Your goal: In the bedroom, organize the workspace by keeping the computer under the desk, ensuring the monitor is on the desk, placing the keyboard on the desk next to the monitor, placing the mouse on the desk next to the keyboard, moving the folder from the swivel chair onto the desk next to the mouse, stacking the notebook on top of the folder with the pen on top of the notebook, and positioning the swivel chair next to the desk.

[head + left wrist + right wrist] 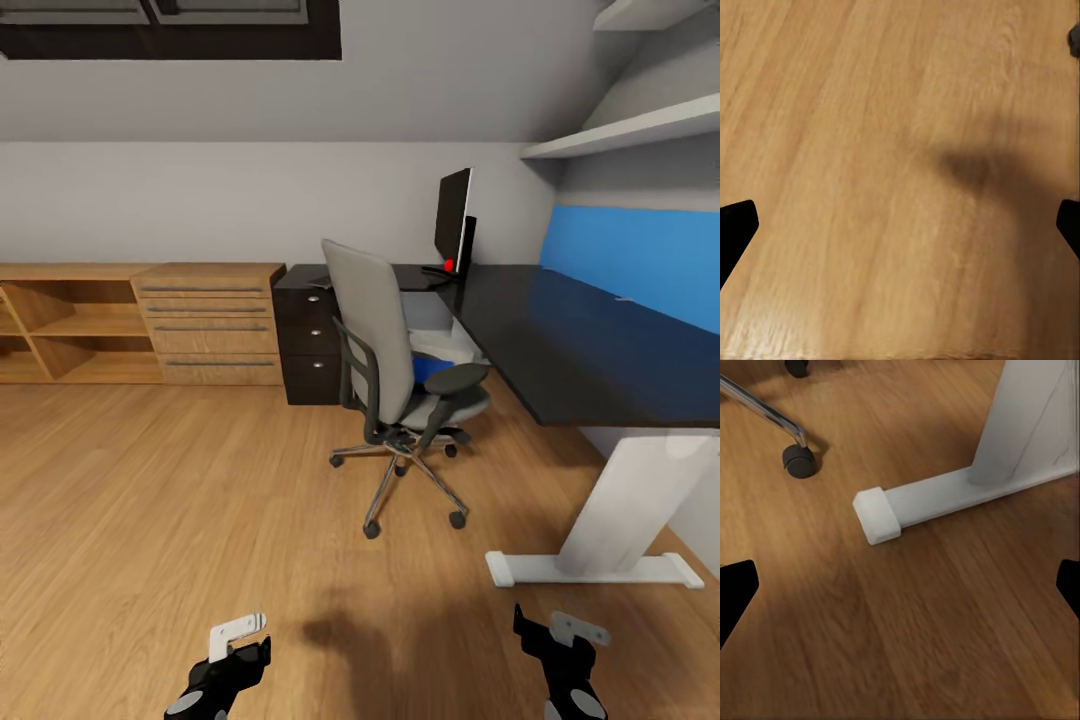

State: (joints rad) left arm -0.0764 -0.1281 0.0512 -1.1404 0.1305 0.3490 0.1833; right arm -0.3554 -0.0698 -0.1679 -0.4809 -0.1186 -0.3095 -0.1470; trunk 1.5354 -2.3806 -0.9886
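Both grippers are hanging low over the wood floor [200,500] with nothing between their fingers: the left gripper [900,225] is showing its two dark fingertips [735,225] spread wide at the edges of its wrist view, and the right gripper [900,585] is likewise standing wide apart above the boards. In the head view the left gripper [235,640] and the right gripper [560,630] are sitting at the lower edge.

Largest ahead, the desk [580,340] is stretching its black top along the blue back panel, resting on a white leg [620,510] whose white foot [922,502] is lying inside the right gripper's view. To the left, a light-wood dresser [150,320] is standing against the wall, touching the desk's black drawers [308,345].

The swivel chair [385,350] is sitting just in front of the desk, its back turned toward the camera and a castor [798,459] showing near the white foot. The monitor [452,215] is standing upright on the far end of the desktop. The folder [432,367] is peeking out blue on the chair seat, behind the armrest.
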